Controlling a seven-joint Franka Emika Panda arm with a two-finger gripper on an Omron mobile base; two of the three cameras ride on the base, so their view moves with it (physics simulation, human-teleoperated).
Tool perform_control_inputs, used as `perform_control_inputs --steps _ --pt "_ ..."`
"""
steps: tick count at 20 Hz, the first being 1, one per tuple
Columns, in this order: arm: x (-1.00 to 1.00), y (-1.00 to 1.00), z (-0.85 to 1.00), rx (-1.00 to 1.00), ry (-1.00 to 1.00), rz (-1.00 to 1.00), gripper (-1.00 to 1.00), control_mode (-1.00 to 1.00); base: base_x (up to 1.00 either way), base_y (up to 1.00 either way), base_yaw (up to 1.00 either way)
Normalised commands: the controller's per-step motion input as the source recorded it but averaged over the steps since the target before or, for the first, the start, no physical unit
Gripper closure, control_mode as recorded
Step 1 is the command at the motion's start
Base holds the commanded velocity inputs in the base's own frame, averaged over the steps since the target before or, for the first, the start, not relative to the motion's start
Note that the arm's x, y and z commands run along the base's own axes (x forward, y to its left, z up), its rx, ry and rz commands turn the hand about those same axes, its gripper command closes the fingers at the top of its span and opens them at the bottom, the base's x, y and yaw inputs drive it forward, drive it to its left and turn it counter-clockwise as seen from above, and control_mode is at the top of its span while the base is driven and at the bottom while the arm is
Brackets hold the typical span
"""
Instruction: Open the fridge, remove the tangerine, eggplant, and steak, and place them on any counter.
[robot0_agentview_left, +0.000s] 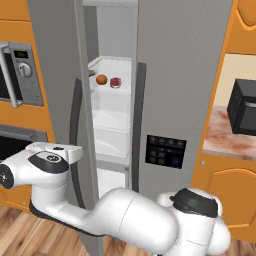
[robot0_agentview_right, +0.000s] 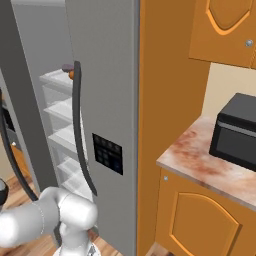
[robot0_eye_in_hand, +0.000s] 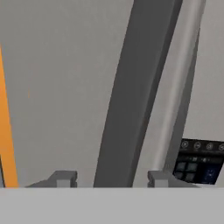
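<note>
Step in hand, judging by the layout: opening the tall grey two-door fridge (robot0_agentview_left: 185, 75), left door (robot0_agentview_left: 57, 90) swung partway, gap showing white translucent shelves (robot0_agentview_left: 112, 107). Not wide enough yet for an easy reach, likely more pull needed, or release and move in for the food.

Left base view: white arm reaching toward 9 o'clock, wrist low beside the long dark vertical handle (robot0_agentview_left: 76, 135) of the left door. On the upper shelf around 11 o'clock, small round orange tangerine (robot0_agentview_left: 101, 79), just beside it at 3 o'clock a small dark reddish-pink steak (robot0_agentview_left: 115, 82). Bit of green at the shelf's left edge, maybe the eggplant stem, too small to tell.

Right base view: tangerine (robot0_agentview_right: 71, 74) peeking behind the right door's handle top; reddish-brown and cream marbled counter (robot0_agentview_right: 200, 160) at 3 o'clock, black box appliance (robot0_agentview_right: 235, 132) on it, bare stone in front as drop spot.

Hand view: two-finger gripper (robot0_eye_in_hand: 109, 177) with tips standing apart, dark handle bar (robot0_eye_in_hand: 131, 87) running up between them. Straddling the bar, contact with pads not clear, so clamped or loose cannot tell. Dark control panel (robot0_eye_in_hand: 199, 164) at 4 o'clock
</note>
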Motion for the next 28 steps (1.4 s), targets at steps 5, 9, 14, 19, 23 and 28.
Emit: perform_control_inputs --steps 5,9,14,19,23,28 --pt "-0.99 0.07 0.59 0.04 0.06 0.18 -1.0 -1.0 0.0 0.0 0.0" --pt "-0.91 -0.97 0.86 0.27 0.0 0.03 -1.0 -1.0 0.0 0.0 0.0" --pt "-0.13 -1.0 0.62 0.48 0.15 0.0 -1.0 -1.0 0.0 0.0 0.0" --pt "0.1 -1.0 0.26 0.58 0.17 0.01 -1.0 -1.0 0.0 0.0 0.0" --pt "0.88 -0.92 0.0 0.56 0.17 0.16 -1.0 -1.0 0.0 0.0 0.0" --pt "1.0 -0.32 -0.09 0.46 0.21 0.29 -1.0 -1.0 0.0 0.0 0.0"
